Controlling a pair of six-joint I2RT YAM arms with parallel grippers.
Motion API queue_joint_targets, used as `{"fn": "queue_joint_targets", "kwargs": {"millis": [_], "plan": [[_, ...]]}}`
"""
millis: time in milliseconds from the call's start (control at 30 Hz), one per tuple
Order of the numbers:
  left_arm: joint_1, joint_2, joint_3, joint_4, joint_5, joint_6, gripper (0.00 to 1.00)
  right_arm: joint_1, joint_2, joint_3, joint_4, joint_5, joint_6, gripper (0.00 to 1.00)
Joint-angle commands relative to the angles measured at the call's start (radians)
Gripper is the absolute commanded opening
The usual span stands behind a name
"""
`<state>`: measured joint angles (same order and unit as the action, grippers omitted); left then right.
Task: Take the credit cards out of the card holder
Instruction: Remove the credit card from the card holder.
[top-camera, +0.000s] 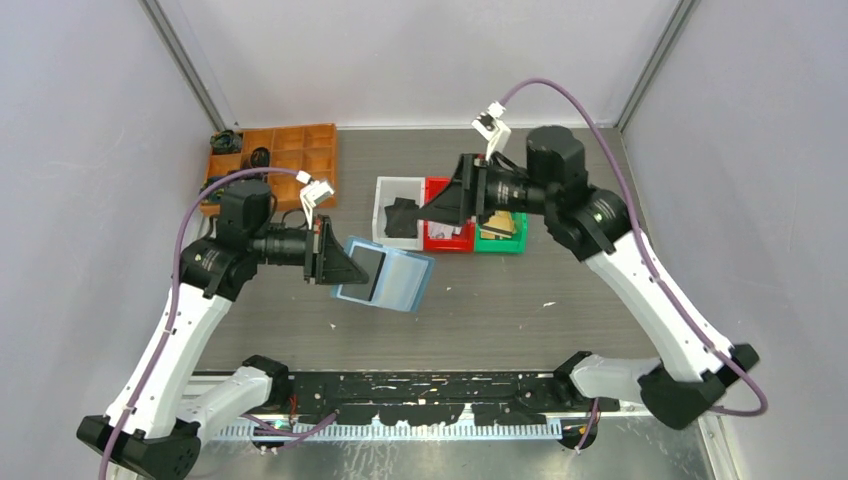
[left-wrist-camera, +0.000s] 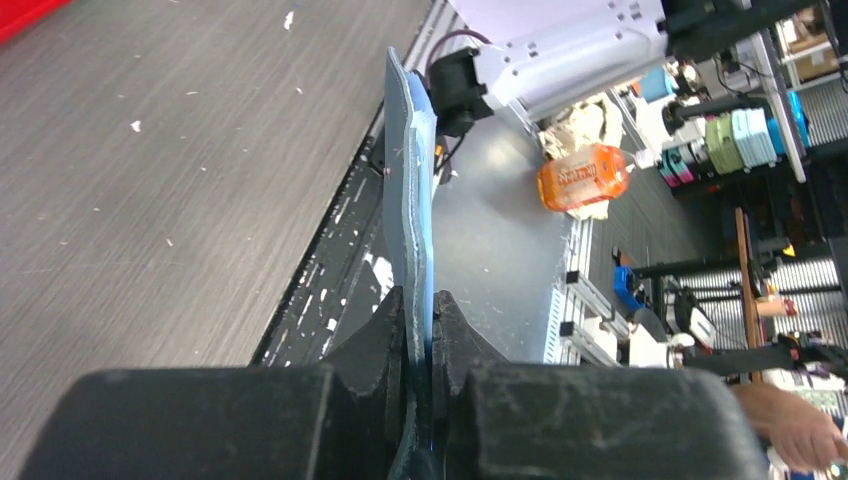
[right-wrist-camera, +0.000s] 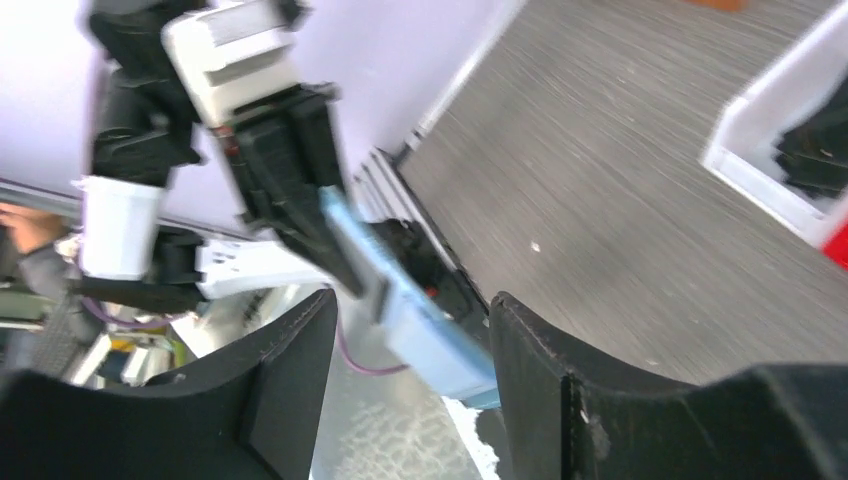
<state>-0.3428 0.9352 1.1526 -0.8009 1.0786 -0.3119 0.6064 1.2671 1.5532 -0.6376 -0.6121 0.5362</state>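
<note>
Card holder (top-camera: 392, 278) is clamped by one edge in the left gripper (top-camera: 338, 258). It sticks out past the fingertips toward the right arm and is held up off the table (top-camera: 500, 300). It is opened flat, with the pale blue inner face toward the top camera. There is a dark grey patch (top-camera: 366, 264) on that face right at the fingertips; cannot tell whether it is one of the cards.

In the left wrist view the holder (left-wrist-camera: 408, 200) is edge-on, standing up from between the two fingers (left-wrist-camera: 375, 345), with the jaws narrow and pinching it. One side shows a greyer layer, the other a paler blue layer. No single cards can be told apart there.

The right gripper (top-camera: 447, 205) is spread wide and holds nothing. It is well apart from the holder and points toward the left arm. A white bin (top-camera: 380, 215) is just past its fingertips, a red bin (top-camera: 447, 245) is below it, and a green bin (top-camera: 498, 246) is back under its wrist.

In the blurred right wrist view the fingers (right-wrist-camera: 290, 380) are far apart. The holder (right-wrist-camera: 425, 330) shows in the gap between them but well ahead, hanging from the left gripper (right-wrist-camera: 340, 265). The white bin's wall (right-wrist-camera: 760, 150) is off to one side of the right finger.

A brown divided tray (top-camera: 318, 150) sits behind the left gripper, near the far wall.
</note>
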Motion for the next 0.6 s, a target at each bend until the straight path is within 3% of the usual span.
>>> {"fn": "queue_joint_targets", "kwargs": {"millis": [0, 133, 267, 567], "plan": [[0.006, 0.004, 0.048, 0.083, -0.071, -0.056, 0.00, 0.015, -0.111, -0.147, 0.317, -0.035, 0.284, 0.63], [0.016, 0.017, 0.049, 0.131, -0.081, -0.094, 0.00, 0.050, -0.164, -0.379, 0.670, -0.011, 0.521, 0.66], [0.024, 0.044, 0.067, 0.186, -0.080, -0.145, 0.00, 0.140, -0.175, -0.406, 0.690, 0.049, 0.510, 0.67], [0.037, 0.082, 0.077, 0.280, -0.040, -0.249, 0.00, 0.161, -0.133, -0.494, 0.791, 0.055, 0.568, 0.66]]}}
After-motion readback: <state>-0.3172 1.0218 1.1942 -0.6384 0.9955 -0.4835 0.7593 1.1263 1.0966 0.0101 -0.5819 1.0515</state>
